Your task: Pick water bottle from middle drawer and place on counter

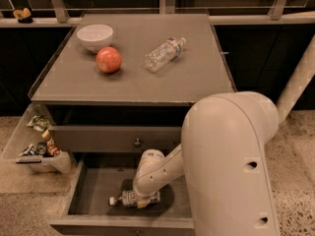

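Note:
The middle drawer [96, 187] is pulled open below the counter [197, 80]. The water bottle [126, 199] lies on its side on the drawer floor, with its white cap to the left and its dark label partly showing. My gripper [143, 201] is down in the drawer, right at the bottle's right part and covering it. My arm hides the right side of the drawer.
On the counter are a white bowl [95, 37], a red apple [109, 59] and a paler crinkled bottle [165, 54] lying down. A closed drawer [118, 139] sits above the open one. A clear bin [34, 149] of litter stands at the left. My big arm housing [231, 166] fills the lower right.

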Motion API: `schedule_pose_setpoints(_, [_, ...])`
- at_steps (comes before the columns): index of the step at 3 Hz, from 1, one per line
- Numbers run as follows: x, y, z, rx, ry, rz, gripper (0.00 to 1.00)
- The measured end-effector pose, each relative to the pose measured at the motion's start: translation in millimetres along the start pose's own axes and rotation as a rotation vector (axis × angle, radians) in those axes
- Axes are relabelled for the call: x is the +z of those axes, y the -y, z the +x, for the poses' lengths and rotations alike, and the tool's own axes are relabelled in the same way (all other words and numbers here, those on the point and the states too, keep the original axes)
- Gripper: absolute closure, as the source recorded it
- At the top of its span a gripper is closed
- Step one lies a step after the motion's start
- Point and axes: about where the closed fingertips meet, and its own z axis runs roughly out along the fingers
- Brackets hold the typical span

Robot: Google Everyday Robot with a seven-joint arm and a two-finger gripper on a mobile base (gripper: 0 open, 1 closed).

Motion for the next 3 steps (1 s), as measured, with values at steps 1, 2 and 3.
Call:
schedule_pose_setpoints(1, [0.0, 0.0, 0.0, 0.000, 0.000, 0.000, 0.88])
schedule_pose_setpoints(2, [0.0, 0.0, -0.1, 0.000, 0.000, 0.000, 1.00])
schedule_pose_setpoints(3, [-26.4, 0.8, 3.7, 0.007, -0.017, 0.041, 1.00])
